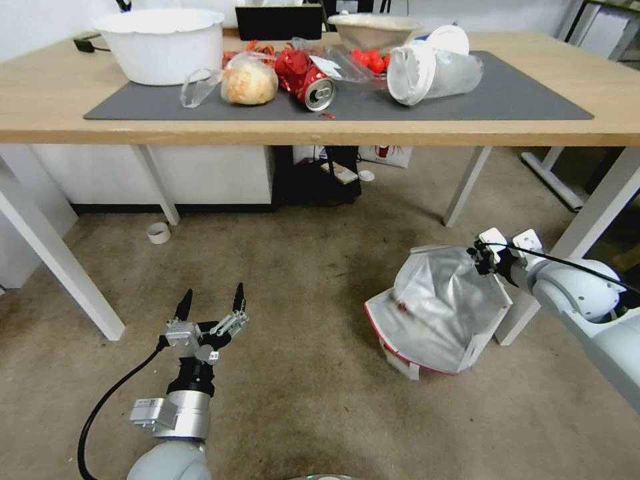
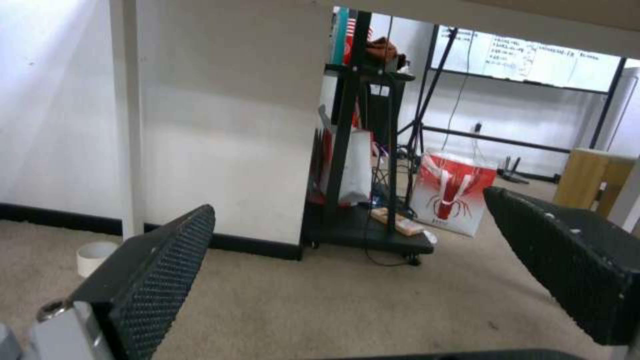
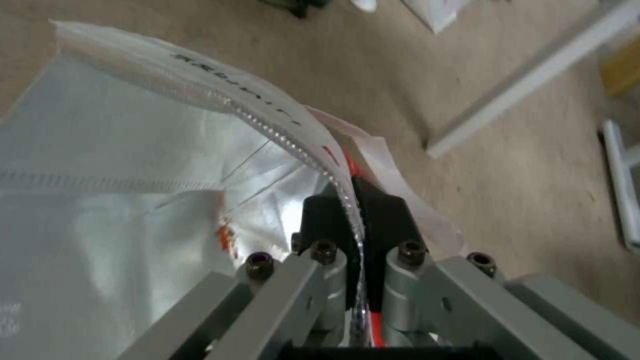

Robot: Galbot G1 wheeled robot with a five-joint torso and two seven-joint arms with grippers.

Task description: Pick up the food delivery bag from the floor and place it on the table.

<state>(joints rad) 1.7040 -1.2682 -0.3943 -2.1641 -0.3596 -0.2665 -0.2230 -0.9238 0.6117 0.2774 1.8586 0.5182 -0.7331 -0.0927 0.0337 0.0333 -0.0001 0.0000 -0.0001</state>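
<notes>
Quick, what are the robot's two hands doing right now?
Left gripper: open, holding nothing, above the floor.
Right gripper: closed on the bag rim.

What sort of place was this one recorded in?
Likely an office or lab room made up as a meal-cleanup scene: a whiteboard on the far wall, a worn carpet-like floor, and a light-wood table carrying bowls, cups and a crushed can.
</notes>
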